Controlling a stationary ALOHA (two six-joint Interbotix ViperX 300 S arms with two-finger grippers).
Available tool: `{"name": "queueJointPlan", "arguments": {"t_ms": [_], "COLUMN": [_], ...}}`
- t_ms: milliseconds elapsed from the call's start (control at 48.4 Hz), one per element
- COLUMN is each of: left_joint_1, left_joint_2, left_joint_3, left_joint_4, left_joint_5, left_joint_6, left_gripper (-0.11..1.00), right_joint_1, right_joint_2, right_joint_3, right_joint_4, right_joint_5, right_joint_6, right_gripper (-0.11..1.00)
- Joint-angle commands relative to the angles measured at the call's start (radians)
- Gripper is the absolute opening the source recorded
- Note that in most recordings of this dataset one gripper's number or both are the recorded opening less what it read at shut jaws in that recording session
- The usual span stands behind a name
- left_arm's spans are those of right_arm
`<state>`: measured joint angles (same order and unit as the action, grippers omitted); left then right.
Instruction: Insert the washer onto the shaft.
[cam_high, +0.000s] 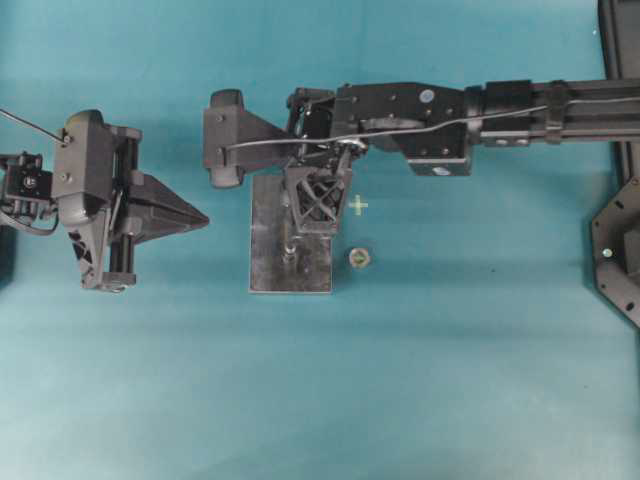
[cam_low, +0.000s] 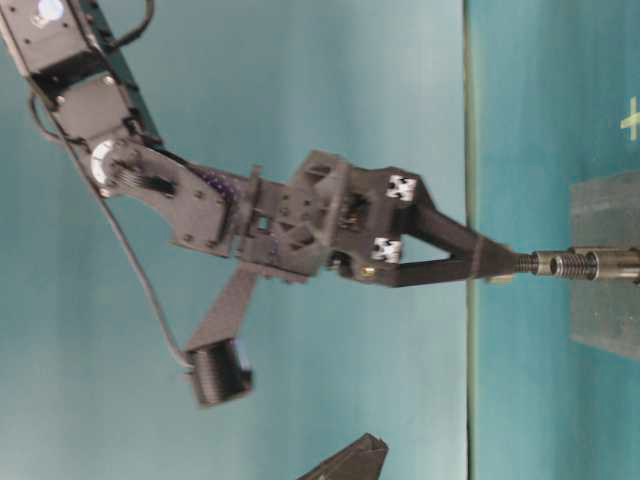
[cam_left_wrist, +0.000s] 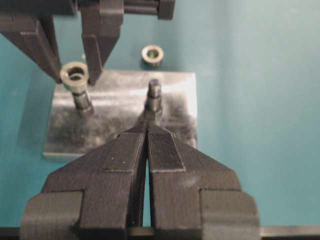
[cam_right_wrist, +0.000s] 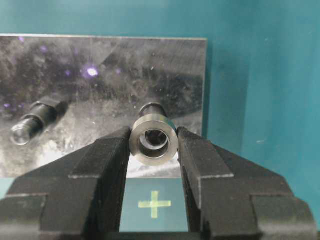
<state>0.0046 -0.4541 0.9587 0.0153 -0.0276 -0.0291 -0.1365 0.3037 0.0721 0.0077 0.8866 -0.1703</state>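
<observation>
Seating washer (cam_right_wrist: 153, 140) on shaft (cam_right_wrist: 151, 108) | right gripper (cam_right_wrist: 154, 150) clamps washer | left gripper (cam_left_wrist: 146, 131) closed, empty | next: lower straight, release

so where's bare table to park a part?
Free: teal table along the near edge below the metal plate, and right of the spare washer. Crowded: over the plate, where the right gripper holds a washer.
</observation>
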Motion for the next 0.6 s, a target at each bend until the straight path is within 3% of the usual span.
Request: {"name": "queueJointPlan", "arguments": {"t_ms": [0, 269, 310, 475, 517, 579], "left_joint_1": [-0.008, -0.015, -0.015, -0.015, -0.017, -0.015], "left_joint_2": [-0.003, 0.000, 0.000, 0.000, 0.000, 0.000], "left_joint_3": [-0.020, -0.020, -0.020, -0.020, -0.020, -0.020], "left_joint_4": [0.003, 0.003, 0.003, 0.003, 0.003, 0.003], "left_joint_5": [0.005, 0.006, 0.006, 0.006, 0.006, 0.006], "left_joint_6": [0.002, 0.002, 0.002, 0.000, 0.000, 0.000], "left_gripper": [0.00, 0.00, 0.00, 0.00, 0.00, 0.00], "right_joint_1": [-0.003, -0.009, -0.011, -0.009, -0.006, 0.000], "right_joint_2": [-0.020, -0.015, -0.011, 0.003, 0.003, 0.002], "right_joint_3": [-0.026, -0.026, -0.026, -0.018, -0.017, -0.020], "right_joint_4": [0.002, 0.023, 0.026, 0.035, 0.040, 0.057], "right_joint_5": [0.002, 0.003, 0.003, 0.000, -0.002, 0.000], "right_joint_6": [0.003, 0.003, 0.003, 0.002, 0.002, 0.002], "right_gripper": [0.35, 0.35, 0.40, 0.87, 0.88, 0.80]}}
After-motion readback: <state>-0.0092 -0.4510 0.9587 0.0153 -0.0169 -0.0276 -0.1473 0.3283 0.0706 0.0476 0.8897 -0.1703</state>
